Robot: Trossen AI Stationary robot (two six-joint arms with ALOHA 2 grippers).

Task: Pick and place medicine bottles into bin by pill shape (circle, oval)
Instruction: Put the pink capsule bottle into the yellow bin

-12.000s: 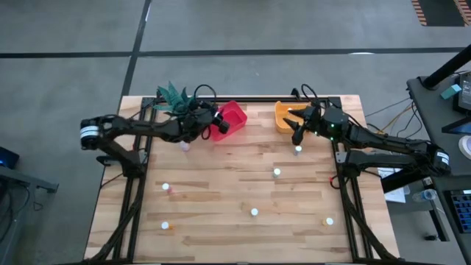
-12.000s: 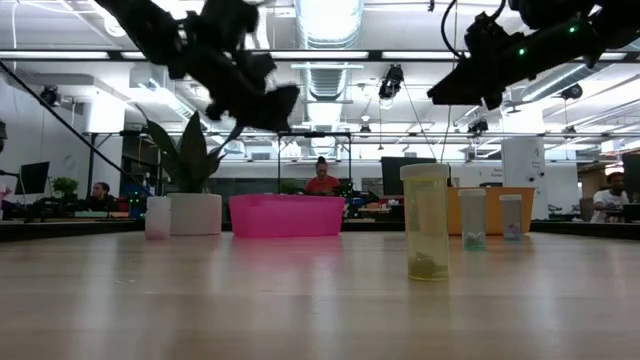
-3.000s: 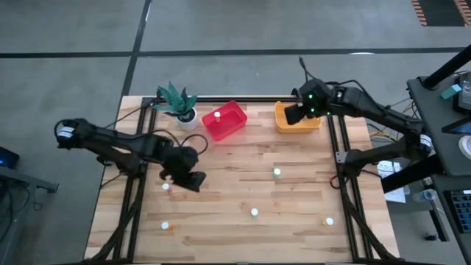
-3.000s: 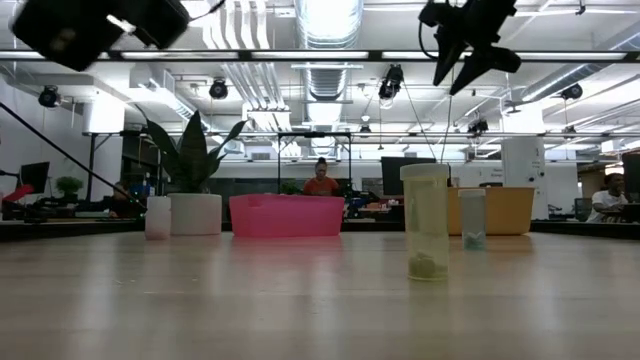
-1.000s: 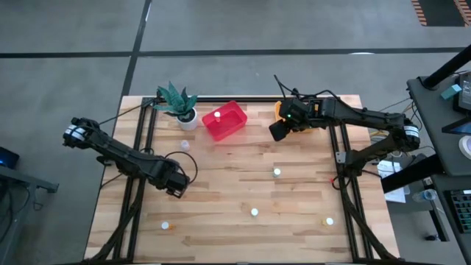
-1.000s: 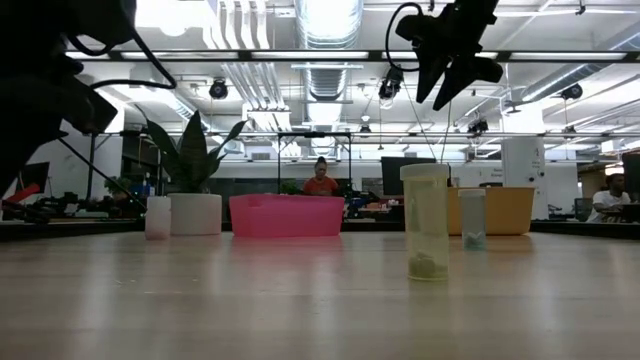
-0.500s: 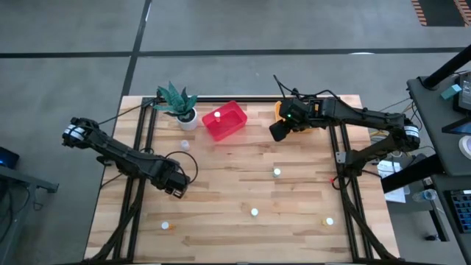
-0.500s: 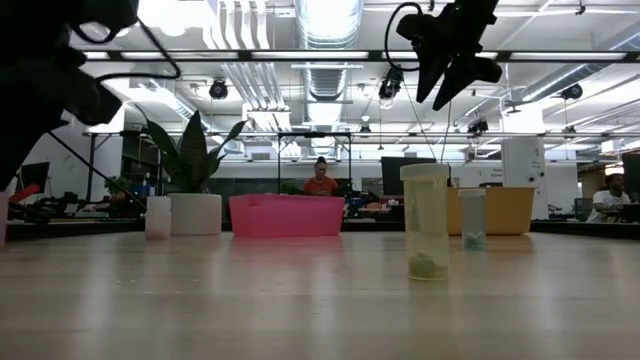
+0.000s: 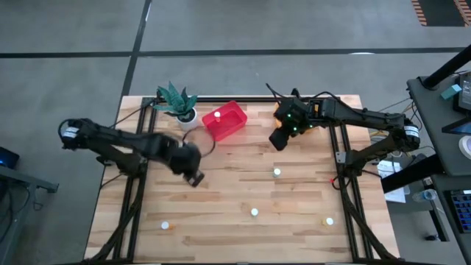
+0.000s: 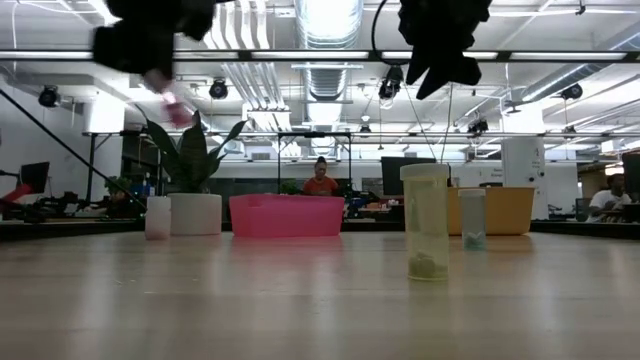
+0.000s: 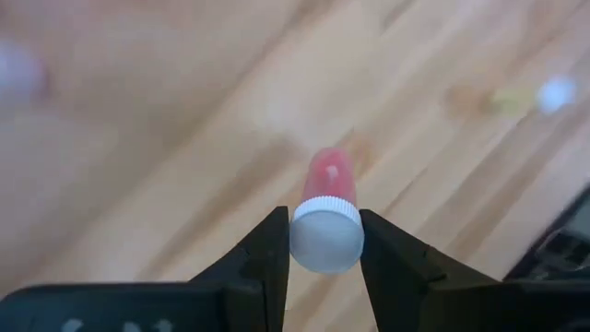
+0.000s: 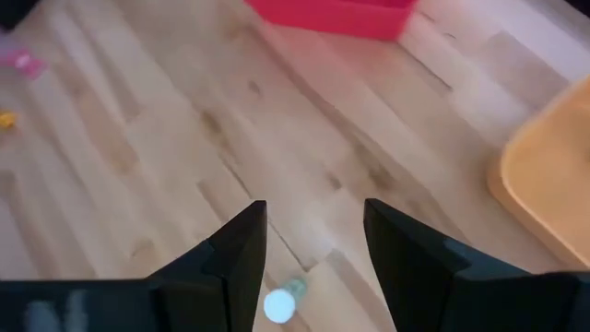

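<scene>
1. On the tabletop [image 9: 243,184] in the high view: four standing bottles, at [image 9: 277,173], [image 9: 254,212], [image 9: 328,220] and [image 9: 165,226]; one red bin [image 9: 224,121]; one orange bin [image 9: 282,112]; one potted plant [image 9: 177,103].
2. Fifth bottle, the pink bottle [image 11: 328,221], clamped by its white cap between the left jaws [image 11: 323,242], lifted over the tabletop's left-middle.
3. Right jaws [image 12: 313,242] spread apart, empty, hovering between the two bins.
4. Only in the low view: a whitish bottle [image 10: 157,217] beside the plant pot, and people in the room behind.
5. Only in the left wrist view: the cap squeezed from both sides.
</scene>
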